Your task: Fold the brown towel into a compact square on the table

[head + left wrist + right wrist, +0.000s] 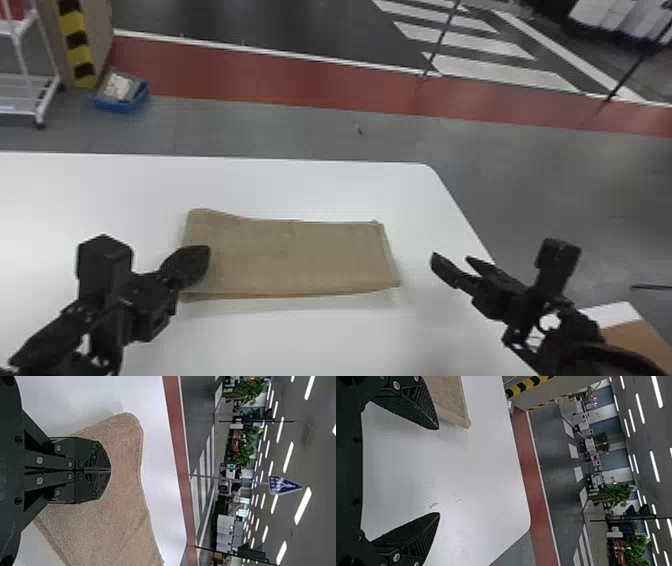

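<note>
One closed left claw (110, 470) hovers over the brown towel (300, 257); dragging could skew its layers, while the open right claw (438, 471) might pinch too few.

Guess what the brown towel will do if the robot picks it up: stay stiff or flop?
It'll probably flop: the brown towel looks like soft cloth, with a wavy far edge. Its folds might slip open too, since layers show along the near side.
</note>
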Motion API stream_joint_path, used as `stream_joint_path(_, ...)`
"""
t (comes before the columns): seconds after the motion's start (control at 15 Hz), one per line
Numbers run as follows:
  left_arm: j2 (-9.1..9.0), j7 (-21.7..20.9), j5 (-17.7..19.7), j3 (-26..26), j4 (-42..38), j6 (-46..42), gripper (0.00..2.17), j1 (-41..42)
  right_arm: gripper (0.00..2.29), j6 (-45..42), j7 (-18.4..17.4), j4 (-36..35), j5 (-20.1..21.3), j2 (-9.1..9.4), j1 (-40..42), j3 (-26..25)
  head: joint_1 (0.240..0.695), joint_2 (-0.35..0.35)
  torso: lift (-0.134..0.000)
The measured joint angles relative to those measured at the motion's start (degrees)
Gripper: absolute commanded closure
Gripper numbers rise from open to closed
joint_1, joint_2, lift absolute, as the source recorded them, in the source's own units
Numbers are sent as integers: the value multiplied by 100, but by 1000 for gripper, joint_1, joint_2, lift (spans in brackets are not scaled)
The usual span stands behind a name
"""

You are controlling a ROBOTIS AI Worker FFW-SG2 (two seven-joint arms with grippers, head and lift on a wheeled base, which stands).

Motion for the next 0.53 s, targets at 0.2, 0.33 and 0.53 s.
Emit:
stream_joint_path(0.2, 0, 26, -114, -9, 1, 216, 1794, -5, 130, 341, 2, 165, 18, -60, -221, 57, 695, -350, -125)
stream_joint_path(0.33, 4, 53, -146, -9, -40, 286, 1794, 36, 130, 636, 2, 222, 27, -97, -375, 173, 695, -350, -125)
stream_joint_path(0.53, 31, 58, -187, -5, -121, 313, 1794, 126, 130, 907, 2, 332, 51, -109, -605, 423, 695, -350, -125)
